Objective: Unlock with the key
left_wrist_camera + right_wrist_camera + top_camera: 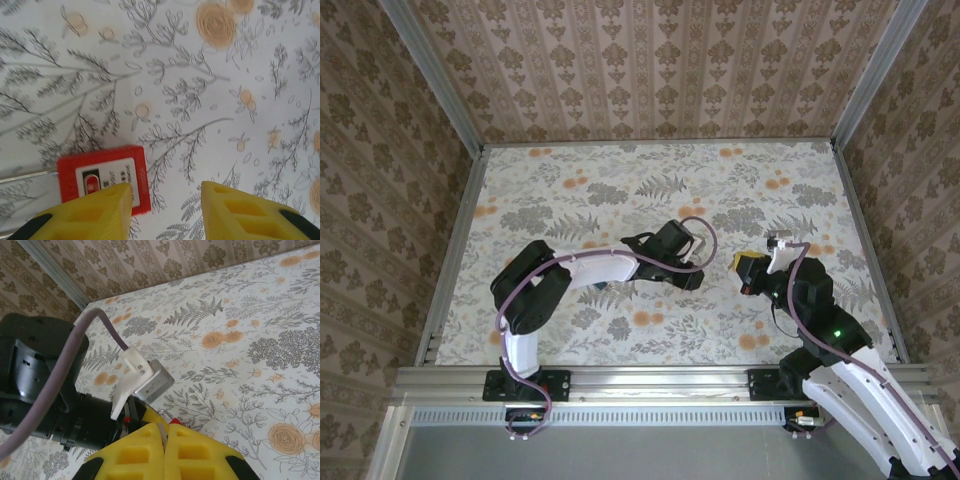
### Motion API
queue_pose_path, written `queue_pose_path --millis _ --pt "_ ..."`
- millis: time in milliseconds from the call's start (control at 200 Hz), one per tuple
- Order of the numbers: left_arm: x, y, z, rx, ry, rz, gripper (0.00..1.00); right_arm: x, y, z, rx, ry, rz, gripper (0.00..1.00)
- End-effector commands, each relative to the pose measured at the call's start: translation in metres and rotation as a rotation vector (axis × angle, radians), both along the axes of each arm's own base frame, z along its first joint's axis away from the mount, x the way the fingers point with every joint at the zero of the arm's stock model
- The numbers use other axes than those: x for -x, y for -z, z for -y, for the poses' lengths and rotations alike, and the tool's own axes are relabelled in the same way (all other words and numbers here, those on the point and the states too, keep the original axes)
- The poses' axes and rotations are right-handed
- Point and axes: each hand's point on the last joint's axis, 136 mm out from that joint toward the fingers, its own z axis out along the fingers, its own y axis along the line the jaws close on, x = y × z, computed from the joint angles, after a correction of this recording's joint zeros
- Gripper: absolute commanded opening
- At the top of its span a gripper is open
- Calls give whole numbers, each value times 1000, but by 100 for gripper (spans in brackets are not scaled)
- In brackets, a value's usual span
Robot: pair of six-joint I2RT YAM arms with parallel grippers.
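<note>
Floral cloth (620,180) covers the table. Nearest you, the right gripper (165,427) is clamped tight on a thin metal sliver, probably the blade of the key (161,434); its head is hidden. Expect it to be light, stiff and slippery, apt to twist, so grip the plastic head. Beyond, the left gripper (166,189) hovers with fingers apart, one overlapping the padlock (102,175), which lies flat.
</note>
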Motion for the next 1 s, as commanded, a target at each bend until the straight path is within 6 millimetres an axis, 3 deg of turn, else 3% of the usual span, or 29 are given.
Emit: queue_pose_path --millis 0,165,315,610,995 --pt "-26 -20 7 56 -47 44 43 2 -14 7 -5 31 31 4" --pt "-62 -22 0 11 -24 59 44 2 -13 8 -7 32 31 4" --pt "-68 -5 -1 -57 24 28 43 4 -15 9 -9 35 35 4" --pt "-41 27 -15 -95 32 -70 42 4 -15 9 -9 35 35 4" --pt "-1 31 -42 -147 -11 -104 41 5 -16 9 -16 33 37 4"
